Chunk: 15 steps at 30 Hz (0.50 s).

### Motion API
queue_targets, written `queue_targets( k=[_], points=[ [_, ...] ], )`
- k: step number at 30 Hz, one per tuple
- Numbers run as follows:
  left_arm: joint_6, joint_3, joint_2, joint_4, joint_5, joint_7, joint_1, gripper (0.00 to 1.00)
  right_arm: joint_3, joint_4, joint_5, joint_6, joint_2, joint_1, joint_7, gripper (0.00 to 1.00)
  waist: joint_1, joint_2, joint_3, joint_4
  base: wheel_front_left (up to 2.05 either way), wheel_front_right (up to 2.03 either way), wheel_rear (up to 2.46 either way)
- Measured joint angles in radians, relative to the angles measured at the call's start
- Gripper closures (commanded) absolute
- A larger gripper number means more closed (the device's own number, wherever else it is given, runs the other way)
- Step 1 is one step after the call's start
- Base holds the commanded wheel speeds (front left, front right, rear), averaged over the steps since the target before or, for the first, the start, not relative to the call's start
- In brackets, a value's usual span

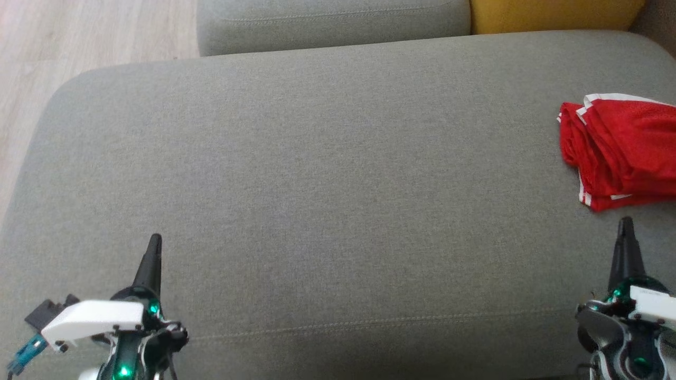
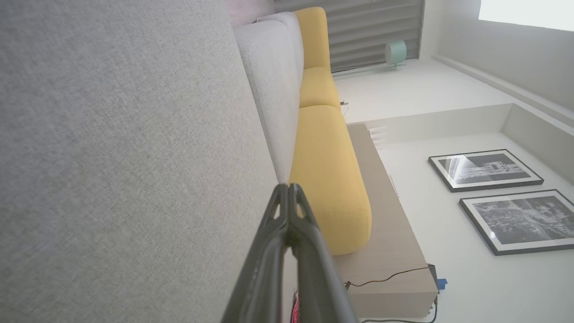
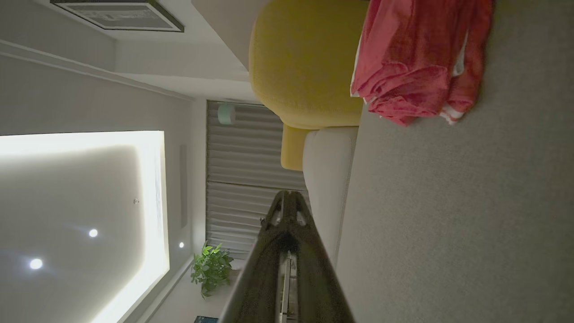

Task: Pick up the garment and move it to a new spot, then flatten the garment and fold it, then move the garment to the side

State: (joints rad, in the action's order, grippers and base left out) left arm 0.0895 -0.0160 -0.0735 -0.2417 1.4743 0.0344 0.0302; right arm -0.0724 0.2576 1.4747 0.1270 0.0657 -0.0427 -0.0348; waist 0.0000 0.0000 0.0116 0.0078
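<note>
The garment (image 1: 620,150) is red with white trim, folded into a small bundle at the far right of the grey cushion (image 1: 327,174). In the right wrist view the garment (image 3: 417,67) lies at the top, ahead of the fingers. My right gripper (image 1: 626,224) sits shut at the lower right, a short way in front of the garment and apart from it, holding nothing. At the lower left my left gripper (image 1: 155,241) is shut and empty, far from the garment. In the wrist views both pairs of fingertips meet, the left gripper (image 2: 287,188) and the right gripper (image 3: 289,195).
A second grey cushion (image 1: 332,24) and a yellow cushion (image 1: 554,15) lie along the back. Wooden floor (image 1: 79,37) shows past the seat's left edge. Broad bare grey fabric stretches between the two grippers.
</note>
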Motion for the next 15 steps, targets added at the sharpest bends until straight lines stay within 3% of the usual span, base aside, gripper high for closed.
queue_targets(
  k=[15],
  points=[
    [0.034, 0.050, 0.004, -0.028, 0.165, 0.038, 0.022, 1.00, -0.022, 0.017, 0.161, 0.000, 0.000, -0.009, -0.041, 1.00, 0.0000, 0.0000, -0.009, -0.008, 0.00, 0.00, 0.00]
  ],
)
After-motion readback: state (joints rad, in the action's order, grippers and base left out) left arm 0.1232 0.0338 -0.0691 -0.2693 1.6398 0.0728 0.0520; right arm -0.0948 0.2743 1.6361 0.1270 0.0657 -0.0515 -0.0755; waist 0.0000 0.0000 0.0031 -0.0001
